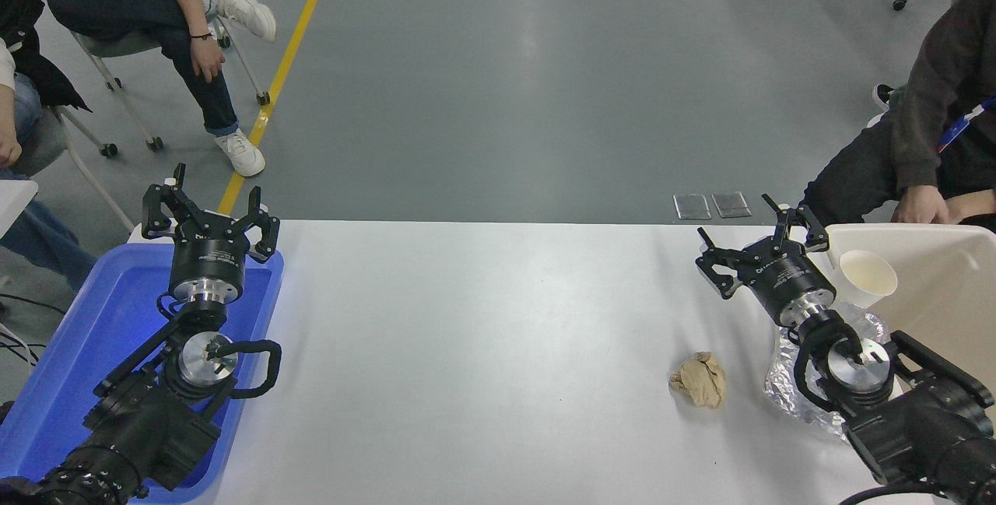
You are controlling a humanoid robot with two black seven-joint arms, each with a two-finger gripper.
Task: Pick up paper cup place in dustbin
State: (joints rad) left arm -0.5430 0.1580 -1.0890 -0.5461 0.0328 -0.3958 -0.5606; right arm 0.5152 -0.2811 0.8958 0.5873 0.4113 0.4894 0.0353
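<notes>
The paper cup [865,278] is white with a cream inside, tilted with its mouth toward me. It sits at the left wall of the cream-beige dustbin [945,299] at the table's right edge, and I cannot tell whether it rests inside or against the rim. My right gripper [753,231] is open and empty, just left of the cup and apart from it, above the table's far edge. My left gripper [208,195] is open and empty, parked over the blue tray at the lower left.
A crumpled tan paper ball [700,380] lies on the white table [482,334] left of my right arm. A crinkled silver foil bag [784,380] lies under that arm. The blue tray [85,349] is at the left. People sit at the far left and far right.
</notes>
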